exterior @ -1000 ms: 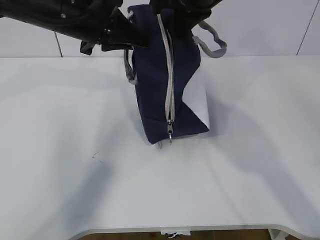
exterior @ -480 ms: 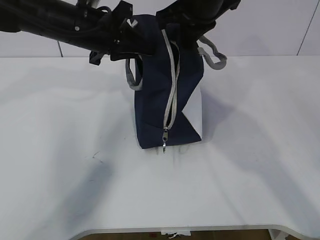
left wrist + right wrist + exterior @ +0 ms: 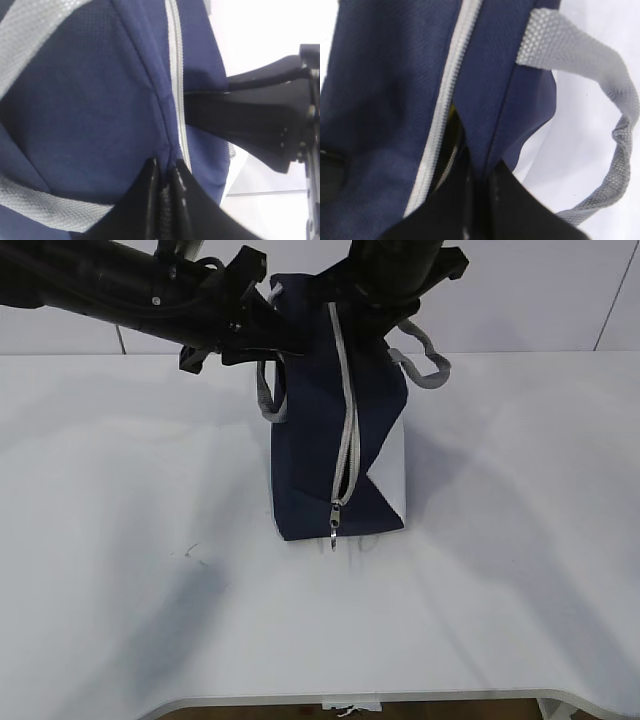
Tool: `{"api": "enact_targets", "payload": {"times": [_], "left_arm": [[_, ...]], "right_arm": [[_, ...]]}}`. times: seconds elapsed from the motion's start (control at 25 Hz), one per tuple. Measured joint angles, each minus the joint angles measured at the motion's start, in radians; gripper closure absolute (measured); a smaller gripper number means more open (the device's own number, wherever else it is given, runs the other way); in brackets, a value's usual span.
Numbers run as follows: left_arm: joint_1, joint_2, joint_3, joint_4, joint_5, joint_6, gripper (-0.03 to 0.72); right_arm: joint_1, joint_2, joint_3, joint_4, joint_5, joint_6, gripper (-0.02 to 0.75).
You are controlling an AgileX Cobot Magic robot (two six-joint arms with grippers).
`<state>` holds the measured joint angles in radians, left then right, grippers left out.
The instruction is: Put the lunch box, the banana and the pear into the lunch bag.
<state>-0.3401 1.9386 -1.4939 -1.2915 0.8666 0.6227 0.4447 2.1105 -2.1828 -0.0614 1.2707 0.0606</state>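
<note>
Setting: white table (image 3: 150,540), seen from the front at a downward slant.
Lunch bag (image 3: 315,430): navy fabric, standing tall on one end at the table's middle, bottom edge resting on the surface, top held up by both arms.
Side panel (image 3: 395,475): white, on the bag's lower right.
Zipper (image 3: 347,410): grey, running down the bag's front face, parted slightly along its length.
Ring pull (image 3: 331,525): hanging at the zipper's low end, close to the table.
Handles: one grey loop (image 3: 267,390) drooping on the bag's left, another (image 3: 425,355) sticking out on the right.
Left gripper (image 3: 165,182): pressed together on a fold of the bag's navy fabric just beside the zipper tape, at the bag's top left.
Right gripper (image 3: 477,175): pinching the bag's fabric edge next to the zipper, at the bag's top right.
Inside the bag: a sliver of yellow (image 3: 451,114) visible through the zipper gap in the right wrist view; possibly fruit, too little showing to tell which.
</note>
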Motion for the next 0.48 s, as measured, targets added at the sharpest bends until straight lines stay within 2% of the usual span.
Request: {"api": "enact_targets", "payload": {"times": [0.12, 0.28, 0.4, 0.48], "left_arm": [[0.0, 0.0, 0.0, 0.002, 0.0, 0.0, 0.64], [0.0, 0.0, 0.0, 0.002, 0.004, 0.0, 0.487], [0.0, 0.0, 0.0, 0.002, 0.012, 0.0, 0.386], [0.002, 0.0, 0.0, 0.002, 0.019, 0.0, 0.357]], "right_arm": [[0.0, 0.0, 0.0, 0.002, -0.002, 0.018, 0.628], [0.0, 0.0, 0.0, 0.006, -0.004, 0.028, 0.43], [0.0, -0.013, 0.0, 0.006, -0.004, 0.029, 0.365], [0.0, -0.04, 0.0, 0.006, -0.004, 0.03, 0.353]]}}
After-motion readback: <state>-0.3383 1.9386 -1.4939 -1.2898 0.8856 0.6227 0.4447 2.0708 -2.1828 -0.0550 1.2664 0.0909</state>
